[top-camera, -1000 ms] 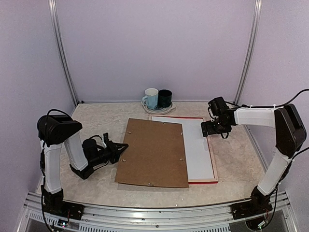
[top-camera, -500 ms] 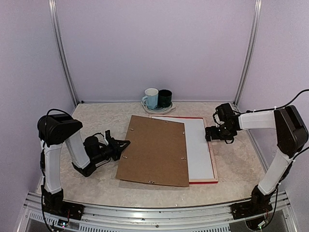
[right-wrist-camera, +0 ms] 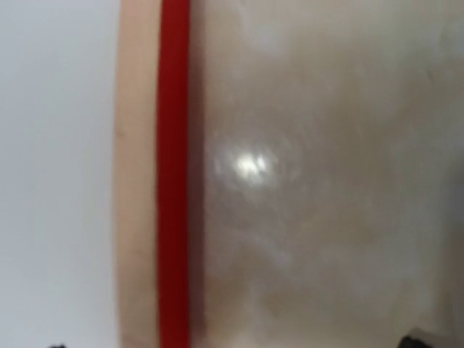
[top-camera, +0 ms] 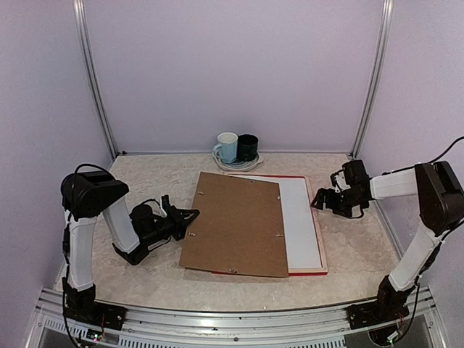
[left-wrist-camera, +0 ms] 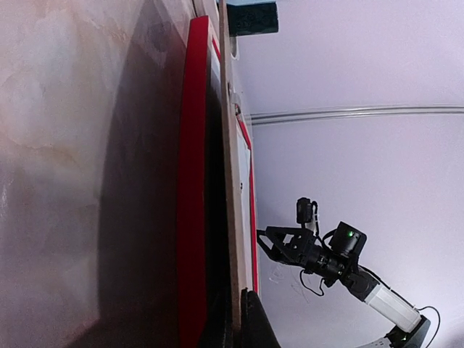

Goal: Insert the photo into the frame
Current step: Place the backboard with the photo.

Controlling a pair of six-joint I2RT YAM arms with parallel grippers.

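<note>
The frame (top-camera: 317, 243), red outside with pale wood edges, lies flat on the table, its left part under a brown backing board (top-camera: 233, 225). A flat white sheet (top-camera: 301, 221) fills its uncovered right part; whether this is the photo's plain back I cannot tell. My left gripper (top-camera: 190, 215) is shut on the board's left edge. The left wrist view shows that edge (left-wrist-camera: 230, 217) pinched in the left gripper (left-wrist-camera: 241, 315), with the frame's red side (left-wrist-camera: 192, 181) beside it. My right gripper (top-camera: 320, 202) stands open over the frame's right rail (right-wrist-camera: 138, 181).
A pale blue mug (top-camera: 227, 147) and a dark mug (top-camera: 248, 147) stand on a plate (top-camera: 238, 164) at the back, just behind the frame's far edge. Enclosure walls and metal posts close in the sides and rear.
The backing board has slid right, further over the frame, with my left gripper following it. My right gripper has come down lower over the frame's right rail.
</note>
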